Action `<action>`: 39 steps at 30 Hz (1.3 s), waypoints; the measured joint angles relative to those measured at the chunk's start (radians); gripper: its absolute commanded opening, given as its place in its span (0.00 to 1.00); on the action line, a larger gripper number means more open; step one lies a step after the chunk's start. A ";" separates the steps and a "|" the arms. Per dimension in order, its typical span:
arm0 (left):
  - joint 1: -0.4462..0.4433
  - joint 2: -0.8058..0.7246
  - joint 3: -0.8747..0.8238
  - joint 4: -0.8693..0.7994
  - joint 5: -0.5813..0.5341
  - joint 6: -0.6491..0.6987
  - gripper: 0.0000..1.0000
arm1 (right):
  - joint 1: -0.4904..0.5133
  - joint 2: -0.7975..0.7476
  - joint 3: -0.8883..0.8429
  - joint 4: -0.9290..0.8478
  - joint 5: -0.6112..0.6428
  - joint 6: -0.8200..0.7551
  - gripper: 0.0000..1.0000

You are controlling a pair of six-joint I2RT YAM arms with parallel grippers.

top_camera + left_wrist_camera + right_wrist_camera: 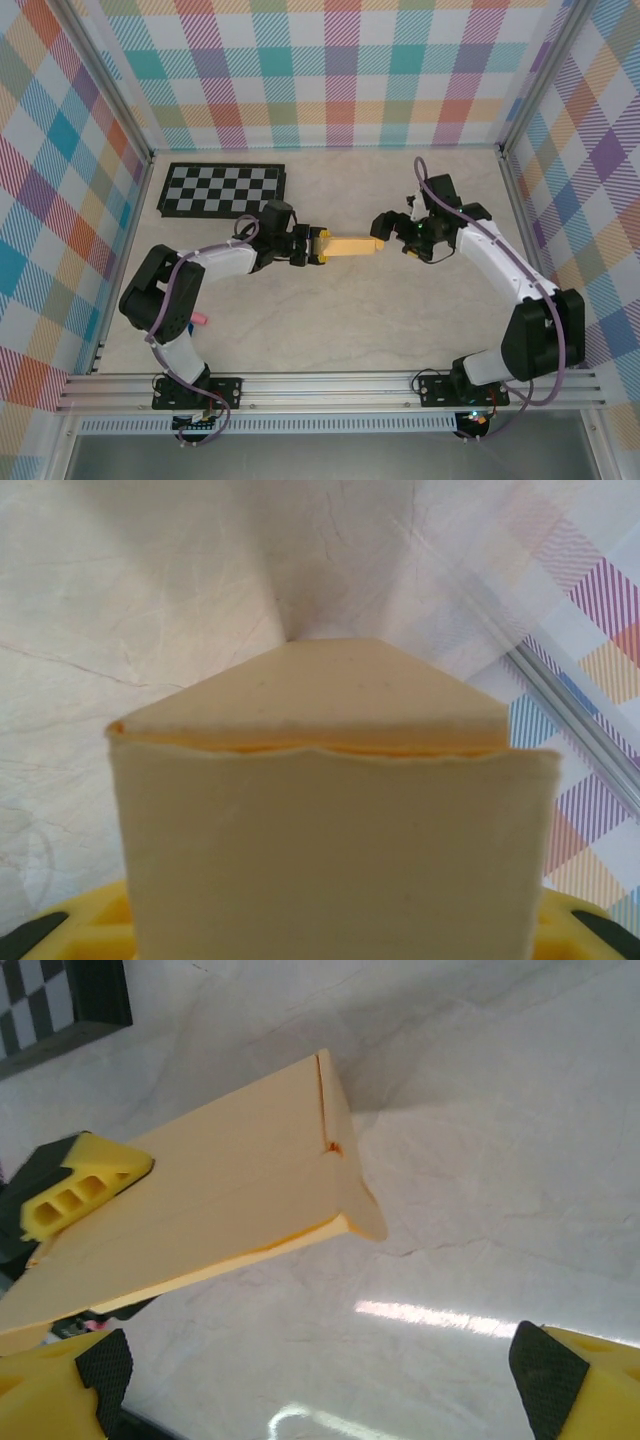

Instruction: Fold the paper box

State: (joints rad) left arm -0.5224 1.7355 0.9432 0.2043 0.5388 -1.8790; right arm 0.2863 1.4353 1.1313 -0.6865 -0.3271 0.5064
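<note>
The paper box (352,246) sits over the middle of the table (330,330), stretched left to right between the two grippers. Its left end is clamped in the left gripper (318,247). In the left wrist view the card (330,850) fills the space between the yellow fingers (85,925).

Its right end reaches the right gripper (384,238), whose jaws stand wide open. In the right wrist view that free end (250,1190) lies beyond and between the two spread fingertips (575,1380). The right one is well apart from it. Whether the left one touches the card cannot be told.

Both arms bend inward from their bases, with forearms angled toward the centre and wrists facing each other across the box.

The box is pale yellow-orange card, folded into a long, flat rectangular sleeve. A seam runs close to the free end, and a rounded flap corner sticks out there. It casts a shadow on the marbled tabletop. The checkerboard (222,190) lies well behind it, at the far left.
</note>
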 measured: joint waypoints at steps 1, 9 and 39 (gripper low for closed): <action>0.000 0.003 0.000 0.007 0.002 -0.004 0.41 | -0.004 0.013 0.000 0.012 -0.002 -0.024 1.00; -0.001 0.016 0.003 0.020 0.009 -0.014 0.39 | -0.012 0.106 -0.017 0.142 -0.109 -0.102 1.00; -0.001 0.044 0.004 0.060 0.033 0.013 0.37 | -0.016 0.137 -0.074 0.246 -0.208 -0.149 0.68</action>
State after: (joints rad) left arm -0.5236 1.7794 0.9470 0.2646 0.5716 -1.8664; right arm 0.2699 1.5723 1.0569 -0.4408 -0.5354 0.3576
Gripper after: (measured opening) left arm 0.441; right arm 0.683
